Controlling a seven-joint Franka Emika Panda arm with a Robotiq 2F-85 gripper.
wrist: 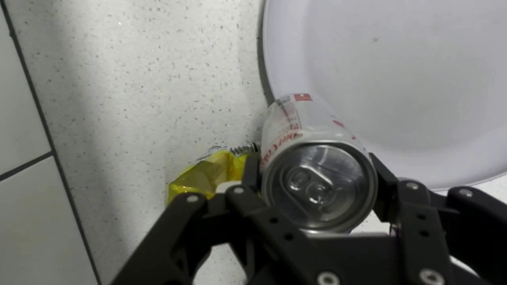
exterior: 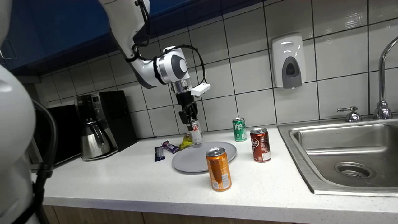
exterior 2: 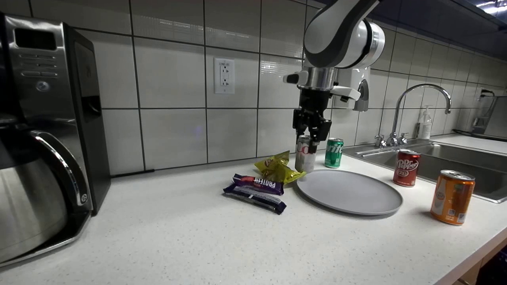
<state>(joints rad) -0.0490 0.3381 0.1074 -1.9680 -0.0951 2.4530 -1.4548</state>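
A silver Diet Coke can (wrist: 313, 122) fills the gap between the black fingers (wrist: 252, 168) in the wrist view, with a finger against each side. My gripper (wrist: 317, 178) is shut on this can near its top. In both exterior views the gripper (exterior 2: 306, 142) points down at the back of the counter, and the silver can (exterior: 196, 133) is about upright by the rim of a grey plate (exterior: 189, 161). Whether its base touches the counter I cannot tell. A crumpled yellow wrapper (exterior 2: 277, 168) lies right beside the can, partly behind a finger in the wrist view.
Two dark wrapped bars (exterior 2: 257, 194) lie near the yellow wrapper. A green can (exterior: 239, 129), a red can (exterior: 260, 144) and an orange can (exterior: 218, 169) stand around the plate. A coffee maker (exterior: 105, 124), a steel sink (exterior: 342, 149) and the tiled wall (exterior 2: 170, 130) border the counter.
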